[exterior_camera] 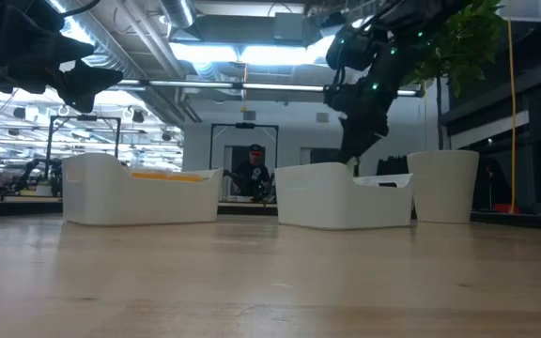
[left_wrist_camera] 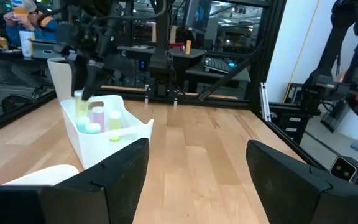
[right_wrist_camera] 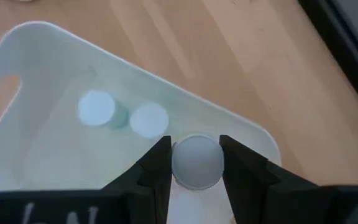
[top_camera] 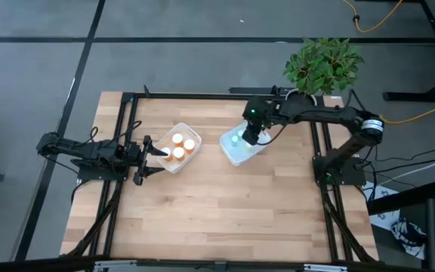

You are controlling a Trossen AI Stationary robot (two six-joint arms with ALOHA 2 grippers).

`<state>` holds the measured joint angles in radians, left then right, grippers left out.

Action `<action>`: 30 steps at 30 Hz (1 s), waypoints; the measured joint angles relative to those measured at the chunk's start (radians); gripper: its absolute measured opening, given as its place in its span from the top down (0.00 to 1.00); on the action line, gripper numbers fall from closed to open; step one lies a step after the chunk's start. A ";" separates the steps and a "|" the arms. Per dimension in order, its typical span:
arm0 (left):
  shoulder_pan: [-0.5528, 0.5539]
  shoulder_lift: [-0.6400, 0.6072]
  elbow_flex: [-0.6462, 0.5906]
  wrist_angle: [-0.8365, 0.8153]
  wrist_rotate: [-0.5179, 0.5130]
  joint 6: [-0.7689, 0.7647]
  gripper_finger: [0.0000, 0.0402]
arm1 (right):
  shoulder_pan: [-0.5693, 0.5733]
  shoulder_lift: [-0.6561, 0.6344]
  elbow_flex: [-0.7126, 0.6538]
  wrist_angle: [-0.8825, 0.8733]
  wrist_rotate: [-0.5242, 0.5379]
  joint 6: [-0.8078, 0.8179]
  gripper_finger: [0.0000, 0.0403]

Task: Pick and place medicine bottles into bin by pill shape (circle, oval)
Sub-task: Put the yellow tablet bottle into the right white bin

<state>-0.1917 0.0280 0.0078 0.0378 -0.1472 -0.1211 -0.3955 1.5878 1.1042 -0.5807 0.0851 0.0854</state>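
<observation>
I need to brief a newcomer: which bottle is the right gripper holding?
Start at the plant, then the white bin nearest it. The right gripper hangs over it, shut on a pale-capped bottle; its neighbours stand free inside.

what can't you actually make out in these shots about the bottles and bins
- Pill shape: no view shows inside any bottle.
- Bottle held in the right gripper: right wrist view shows only its pale cap; the body is hidden beneath.
- Left bin: low view, its wall hides the contents except an orange strip at the rim.
- Right bin: high view, the right arm covers part of it, so no bottle count.
- Labels: too small everywhere.
</observation>
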 joint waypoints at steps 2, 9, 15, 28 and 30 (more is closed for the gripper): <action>0.000 0.000 0.000 0.000 0.000 0.000 0.34 | -0.005 0.029 0.000 0.025 -0.002 -0.012 0.70; 0.000 0.000 0.000 0.000 0.000 0.000 0.34 | -0.007 0.109 0.000 0.035 0.003 -0.014 0.70; 0.000 0.000 0.000 0.000 0.000 0.000 0.34 | -0.007 0.110 0.000 0.040 0.062 -0.012 0.69; 0.000 0.000 0.000 0.000 0.000 0.000 0.34 | -0.007 0.110 0.000 0.039 0.079 -0.015 0.65; 0.000 0.000 0.000 0.000 0.000 0.000 0.34 | -0.007 0.110 0.000 0.039 0.079 -0.015 0.65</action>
<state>-0.1917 0.0278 0.0078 0.0380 -0.1474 -0.1211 -0.4030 1.6981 1.1042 -0.5422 0.1638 0.0700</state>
